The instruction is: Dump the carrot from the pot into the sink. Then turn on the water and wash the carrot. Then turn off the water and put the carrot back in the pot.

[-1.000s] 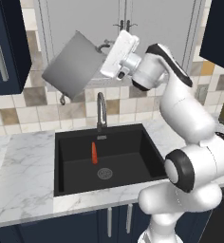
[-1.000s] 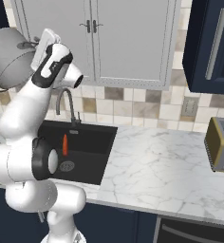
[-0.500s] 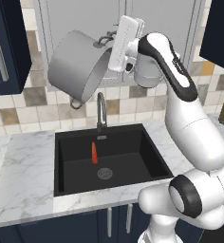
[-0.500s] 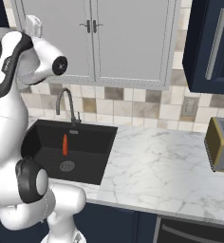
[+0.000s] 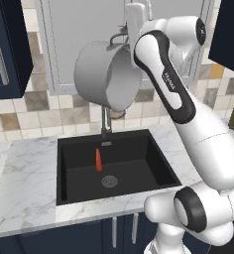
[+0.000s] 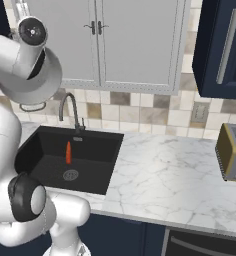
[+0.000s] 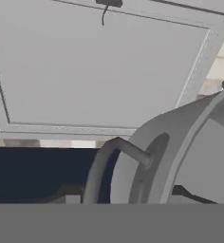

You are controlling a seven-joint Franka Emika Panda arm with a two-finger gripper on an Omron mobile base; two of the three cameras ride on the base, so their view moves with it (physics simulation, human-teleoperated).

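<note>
Carrot (image 5: 98, 159) lies in the sink (image 5: 139, 163), on the black floor of the basin just behind the round grey drain (image 5: 109, 181), narrow end toward the back wall, apart from the drain and clear of the side walls. In the right base view the carrot (image 6: 68, 152) sits likewise just behind the drain (image 6: 70, 174). No stream of water in the basin.

Pot (image 5: 106, 74) is held high in the air over the back of the sink, in front of the grey upper cabinet doors (image 5: 79, 30). It is tipped well over: its open mouth faces right and partly toward the left base camera, its side loop handle (image 5: 118, 38) is up near the hand. In the right base view the pot (image 6: 40, 80) hangs to the left of the faucet (image 6: 70, 111), mouth tilted, lower loop handle (image 6: 32, 107) hanging down.

Hand view: pot wall (image 7: 147, 156) and one loop handle (image 7: 109, 161) close to the camera, cabinet door (image 7: 95, 61) behind. Jaws: the arm carries the pot by its rim region, so jaws are clenched on the pot; the fingertips themselves are hidden.

Faucet (image 5: 106, 124) stands upright at the back edge of the sink, lower than the pot. White marble table (image 5: 25, 183) rims the basin; toaster (image 6: 232, 152) sits on the table (image 6: 180, 180) well to the right.
</note>
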